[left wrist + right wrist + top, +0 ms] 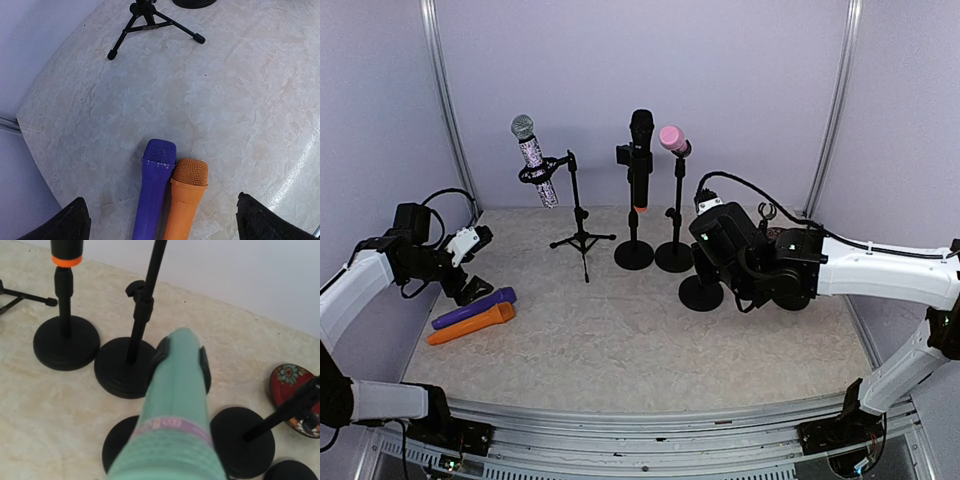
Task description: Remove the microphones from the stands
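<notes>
In the right wrist view a mint-green microphone (177,405) with a purple band runs up the middle of the picture. My right gripper (183,359) is shut on its handle, a black finger pad (161,354) pressed to each side. Below it shows the round black base of its stand (116,444). From the top camera the right gripper (712,245) hides this microphone and stands over that base (701,293). My left gripper (478,265) hangs open at the far left above a purple microphone (156,185) and an orange microphone (186,197) lying side by side.
A silver glitter microphone (532,158) sits in a tripod stand (582,238). A black microphone (640,150) and a pink-headed one (673,139) stand on round-base stands at the back middle. More black bases (242,440) and a red patterned object (290,387) lie right of the gripper.
</notes>
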`<state>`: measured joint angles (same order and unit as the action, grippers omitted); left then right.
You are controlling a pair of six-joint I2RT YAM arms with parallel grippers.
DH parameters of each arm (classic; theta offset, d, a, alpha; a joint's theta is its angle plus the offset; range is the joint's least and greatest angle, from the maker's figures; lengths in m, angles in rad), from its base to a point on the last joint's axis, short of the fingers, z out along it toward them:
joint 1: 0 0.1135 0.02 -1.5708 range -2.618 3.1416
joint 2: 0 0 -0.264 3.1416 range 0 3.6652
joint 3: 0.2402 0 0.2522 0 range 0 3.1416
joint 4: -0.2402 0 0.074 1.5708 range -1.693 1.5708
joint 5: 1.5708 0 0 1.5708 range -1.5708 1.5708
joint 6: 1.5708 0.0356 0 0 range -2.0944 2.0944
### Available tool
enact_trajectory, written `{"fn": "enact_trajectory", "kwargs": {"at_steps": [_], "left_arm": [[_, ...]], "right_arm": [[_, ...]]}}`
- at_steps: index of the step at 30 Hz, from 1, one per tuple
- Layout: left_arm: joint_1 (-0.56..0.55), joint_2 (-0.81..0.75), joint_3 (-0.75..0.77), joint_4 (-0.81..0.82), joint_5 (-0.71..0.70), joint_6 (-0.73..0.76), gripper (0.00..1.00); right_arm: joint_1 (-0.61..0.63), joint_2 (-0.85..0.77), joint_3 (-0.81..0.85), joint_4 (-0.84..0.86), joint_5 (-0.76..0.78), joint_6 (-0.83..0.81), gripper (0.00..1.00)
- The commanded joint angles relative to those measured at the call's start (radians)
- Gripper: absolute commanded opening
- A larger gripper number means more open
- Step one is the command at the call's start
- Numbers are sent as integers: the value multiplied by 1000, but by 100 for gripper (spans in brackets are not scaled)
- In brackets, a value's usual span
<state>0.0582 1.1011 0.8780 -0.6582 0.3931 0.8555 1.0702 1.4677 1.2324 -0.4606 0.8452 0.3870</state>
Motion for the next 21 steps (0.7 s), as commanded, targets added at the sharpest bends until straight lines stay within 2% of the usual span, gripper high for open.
{"fn": "enact_trajectory", "kwargs": {"at_steps": [1,7,14,21], "left_arm": [[-10,-19,22,0,19,-13,99],[-31,-16,25,9,12,-31,99],[-71,-15,11,31,8,-82,99],[-104,-12,6,79,57,-172,99]], "right_arm": [[-7,16,24,44,0,-31,22],[18,39,65,151,-52,-92,0],[59,89,117,352,-157,-187,0],[93,207,203,490,-271,-218,0]]}}
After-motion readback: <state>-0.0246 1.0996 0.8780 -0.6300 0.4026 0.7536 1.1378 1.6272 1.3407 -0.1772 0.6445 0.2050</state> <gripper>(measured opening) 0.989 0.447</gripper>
